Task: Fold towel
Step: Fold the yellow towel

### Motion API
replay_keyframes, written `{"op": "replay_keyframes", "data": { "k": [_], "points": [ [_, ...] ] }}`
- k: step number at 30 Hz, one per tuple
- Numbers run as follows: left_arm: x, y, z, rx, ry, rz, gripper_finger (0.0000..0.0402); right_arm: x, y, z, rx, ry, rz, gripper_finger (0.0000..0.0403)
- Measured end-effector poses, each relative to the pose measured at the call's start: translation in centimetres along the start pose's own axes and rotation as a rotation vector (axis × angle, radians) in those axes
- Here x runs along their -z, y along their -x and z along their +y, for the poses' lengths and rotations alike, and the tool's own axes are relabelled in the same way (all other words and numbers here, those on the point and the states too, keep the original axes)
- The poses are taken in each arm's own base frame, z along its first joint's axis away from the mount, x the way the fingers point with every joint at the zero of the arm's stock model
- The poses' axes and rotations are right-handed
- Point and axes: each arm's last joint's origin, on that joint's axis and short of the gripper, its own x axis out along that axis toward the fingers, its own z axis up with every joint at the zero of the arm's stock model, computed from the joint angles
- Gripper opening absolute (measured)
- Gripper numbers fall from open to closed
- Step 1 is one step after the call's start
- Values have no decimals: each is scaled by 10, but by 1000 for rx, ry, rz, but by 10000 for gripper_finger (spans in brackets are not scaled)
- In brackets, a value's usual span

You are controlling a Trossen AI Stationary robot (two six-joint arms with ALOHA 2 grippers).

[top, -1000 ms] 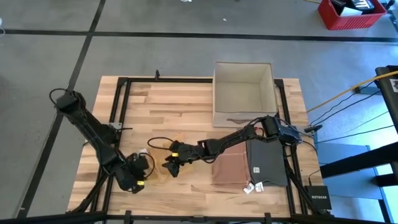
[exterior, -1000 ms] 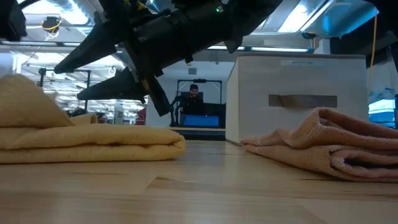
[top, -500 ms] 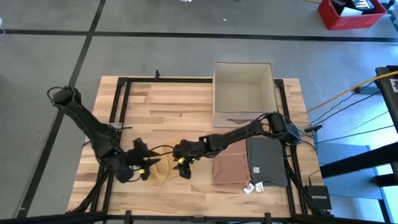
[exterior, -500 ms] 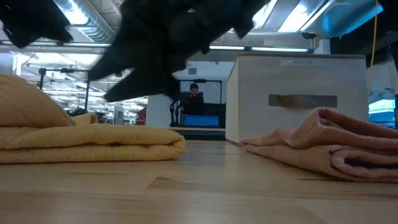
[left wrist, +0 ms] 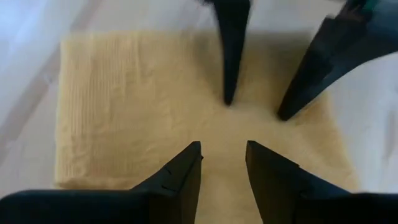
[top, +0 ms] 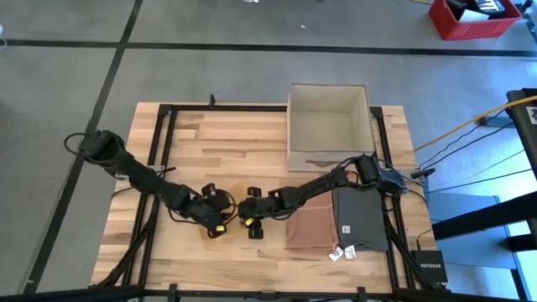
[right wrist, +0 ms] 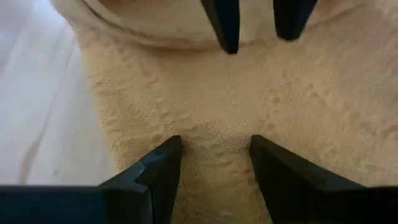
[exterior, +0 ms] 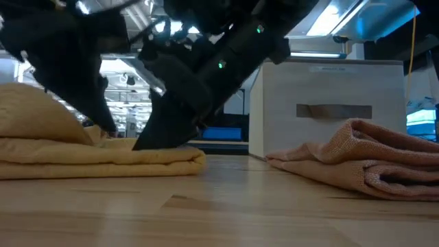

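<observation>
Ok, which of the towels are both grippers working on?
The yellow towel, lying folded between the left gripper and right gripper; the pinkish-brown towel lies untouched.

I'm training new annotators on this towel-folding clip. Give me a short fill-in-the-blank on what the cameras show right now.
1. Both grippers, left gripper and right gripper, are over the ____ towel.
2. The jaws of both grippers are ____, gripping nothing.
3. The reddish-brown towel lies beside a dark grey ____.
4. Behind them stands a white ____.

Missing words: yellow; open; towel; box
</observation>
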Motion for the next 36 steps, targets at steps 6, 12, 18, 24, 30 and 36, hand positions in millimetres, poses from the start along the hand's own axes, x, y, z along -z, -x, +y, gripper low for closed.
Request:
{"op": "replay_keyframes", "data": {
  "k": [6, 12, 18, 24, 30, 36],
  "points": [
    [4, -6, 4, 53, 43, 150, 120, 5, -2, -1, 8, -12, 6, 197],
    [22, 21, -1, 148, 129, 362, 120, 5, -2, 0, 3, -16, -7, 197],
    [50, 69, -8, 140, 224, 397, 120, 5, -2, 0, -2, -22, -7, 197],
    [37, 97, -3, 131, 277, -49, 120, 4, -3, 0, -6, -25, -27, 197],
    [12, 69, -7, 45, 49, -199, 120, 4, -3, 0, -6, -25, -27, 197],
    [-4, 15, 7, -29, -30, -27, 120, 4, -3, 0, -6, -25, -27, 197]
  ]
}}
